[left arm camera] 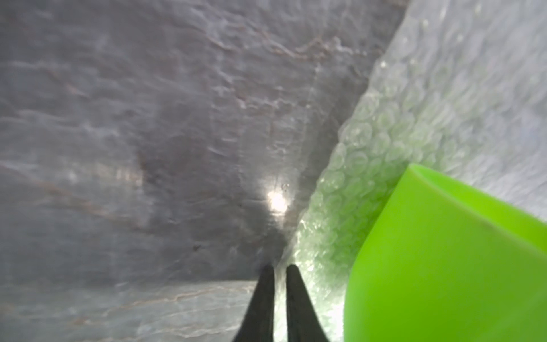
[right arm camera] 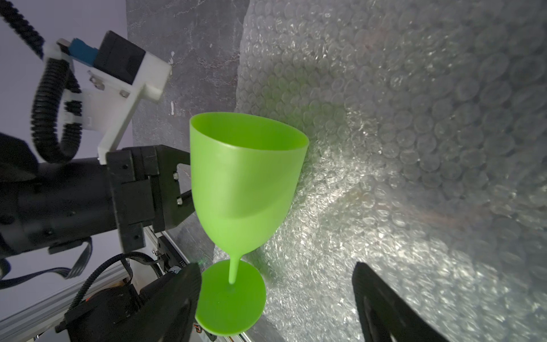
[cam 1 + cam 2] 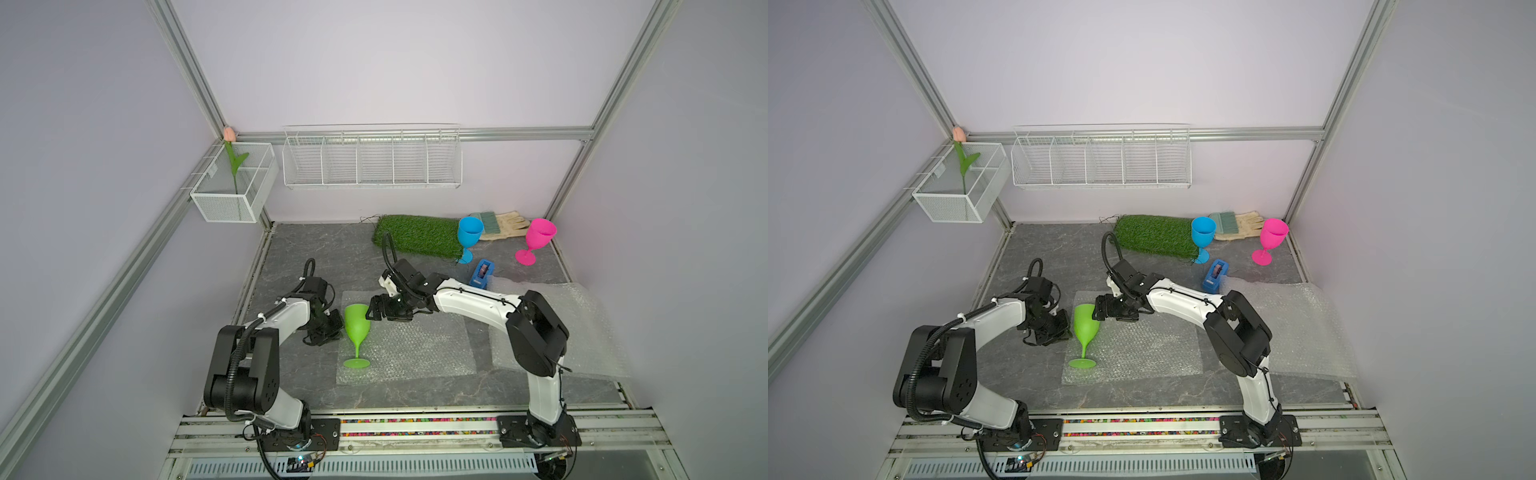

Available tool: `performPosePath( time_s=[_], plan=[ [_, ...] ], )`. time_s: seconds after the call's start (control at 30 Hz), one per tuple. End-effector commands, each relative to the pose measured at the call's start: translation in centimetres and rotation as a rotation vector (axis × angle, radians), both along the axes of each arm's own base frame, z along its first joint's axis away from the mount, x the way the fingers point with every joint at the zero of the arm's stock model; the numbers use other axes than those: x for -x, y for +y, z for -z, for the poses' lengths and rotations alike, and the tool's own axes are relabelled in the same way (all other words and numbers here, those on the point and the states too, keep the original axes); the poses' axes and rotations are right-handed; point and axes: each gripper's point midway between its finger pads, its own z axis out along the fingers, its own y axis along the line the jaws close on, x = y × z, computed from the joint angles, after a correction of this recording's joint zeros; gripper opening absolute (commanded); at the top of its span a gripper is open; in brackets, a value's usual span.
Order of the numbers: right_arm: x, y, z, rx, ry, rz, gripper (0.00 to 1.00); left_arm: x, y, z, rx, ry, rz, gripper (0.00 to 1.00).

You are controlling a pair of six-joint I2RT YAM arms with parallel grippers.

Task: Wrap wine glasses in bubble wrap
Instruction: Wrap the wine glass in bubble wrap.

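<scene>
Three wine glasses (image 3: 356, 328). Two bubble wrap sheets (image 3: 415, 353). One tape dispenser (image 3: 482, 273). One grass mat (image 3: 415, 234).

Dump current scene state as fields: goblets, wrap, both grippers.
green goblet: on its side on the bubble wrap sheet, at its left edge, unwrapped
blue goblet: upright beside the grass mat
pink goblet: upright, back right
spare wrap: rumpled, right side
left gripper: jaws shut at the sheet's edge beside the green bowl; grip on wrap unclear
right gripper: jaws open near the green goblet's rim, holding nothing
tape dispenser: between blue goblet and spare wrap
</scene>
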Motion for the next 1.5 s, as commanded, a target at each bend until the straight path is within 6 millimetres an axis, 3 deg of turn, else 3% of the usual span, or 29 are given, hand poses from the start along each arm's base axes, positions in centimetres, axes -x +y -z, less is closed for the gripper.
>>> performPosePath(
  time_s=[0.0,0.17,0.77,1.1,1.47],
  plan=[
    [-0.4,-0.8,0.4,0.034,0.007,0.023,0.83,-0.5,-0.7,-0.8,0.039,-0.035,0.032,0.00],
    [-0.5,-2.1,1.3,0.100,-0.007,0.029,0.82,-0.8,-1.4,-2.3,0.038,-0.070,0.076,0.00],
    [-0.9,-6.1,5.5,0.209,0.026,0.083,0.74,-1.3,-6.7,-8.7,0.102,-0.240,0.228,0.00],
    [-0.9,-6.6,6.2,0.186,0.033,0.095,0.73,-0.9,-11.0,-9.5,0.118,-0.240,0.324,0.00],
    [-1.2,-8.9,5.9,0.168,0.033,0.142,0.71,-1.1,-15.0,-8.6,0.158,-0.227,0.377,0.00]
  ],
)
